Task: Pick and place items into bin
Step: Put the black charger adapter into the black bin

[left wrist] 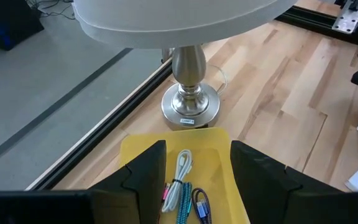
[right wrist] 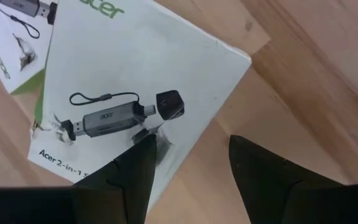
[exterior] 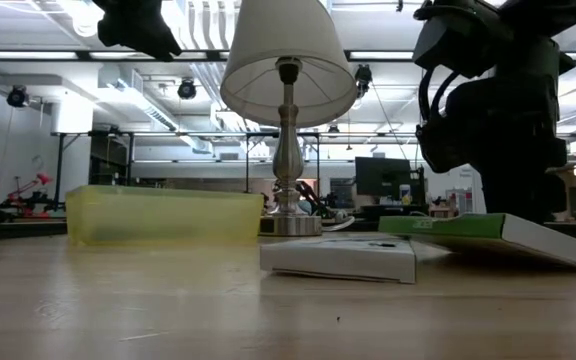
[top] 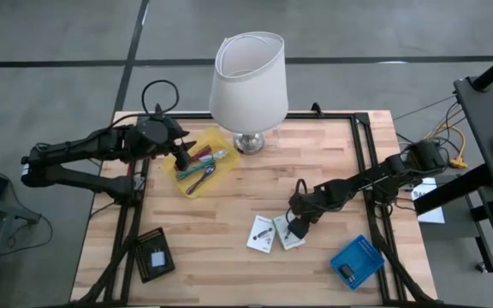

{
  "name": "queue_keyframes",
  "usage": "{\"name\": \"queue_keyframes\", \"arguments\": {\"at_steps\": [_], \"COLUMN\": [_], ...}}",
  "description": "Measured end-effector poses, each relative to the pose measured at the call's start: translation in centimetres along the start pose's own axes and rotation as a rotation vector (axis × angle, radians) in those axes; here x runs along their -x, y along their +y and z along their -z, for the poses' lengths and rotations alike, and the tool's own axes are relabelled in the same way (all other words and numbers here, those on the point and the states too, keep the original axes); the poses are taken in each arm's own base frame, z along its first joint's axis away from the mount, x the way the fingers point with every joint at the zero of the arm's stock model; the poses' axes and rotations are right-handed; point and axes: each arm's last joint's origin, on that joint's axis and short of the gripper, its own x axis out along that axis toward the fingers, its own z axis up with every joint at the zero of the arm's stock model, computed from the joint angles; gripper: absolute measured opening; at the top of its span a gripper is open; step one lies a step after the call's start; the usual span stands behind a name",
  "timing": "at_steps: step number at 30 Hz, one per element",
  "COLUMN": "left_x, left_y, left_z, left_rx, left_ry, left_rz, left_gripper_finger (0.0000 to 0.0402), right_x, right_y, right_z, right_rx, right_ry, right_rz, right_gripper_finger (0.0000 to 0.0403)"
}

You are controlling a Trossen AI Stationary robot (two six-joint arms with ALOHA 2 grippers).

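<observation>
Two white printed cards lie side by side near the table's middle. One card [top: 262, 233] lies flat. The other card [right wrist: 135, 74] is tilted in the low view [exterior: 498, 238], one edge raised. My right gripper [right wrist: 191, 162] hangs open just above the tilted card's corner, pointing steeply down. One finger is over the card's edge and the other over bare wood. My left gripper [left wrist: 197, 180] stands open, with nothing between its fingers, above the yellow bin [top: 197, 175]. In the bin lie white, teal, purple and magenta cord-like items [left wrist: 182, 190].
A big white lamp [top: 248, 81] stands at the far middle, right behind the bin. A blue flat object [top: 357, 261] lies near the front right and a black one [top: 155, 254] near the front left. Bare wood stretches between them.
</observation>
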Motion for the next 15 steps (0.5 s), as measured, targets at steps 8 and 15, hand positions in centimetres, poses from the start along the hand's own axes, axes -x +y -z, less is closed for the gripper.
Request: {"name": "queue_keyframes", "arguments": {"at_steps": [8, 15], "left_x": [0.13, 0.0], "left_y": [0.06, 0.01], "left_z": [0.01, 0.01], "left_rx": [0.001, -0.001], "left_ry": [-0.004, 0.0], "left_rz": [0.001, 0.0], "left_gripper_finger": [0.0164, 0.0164], "right_x": [0.03, 0.0], "right_y": [-0.03, -0.06], "right_z": [0.01, 0.02], "right_rx": [-0.005, -0.002], "right_ry": [-0.004, -0.005], "right_rz": [0.0, 0.001], "right_gripper_finger": [0.0191, 0.0172]}}
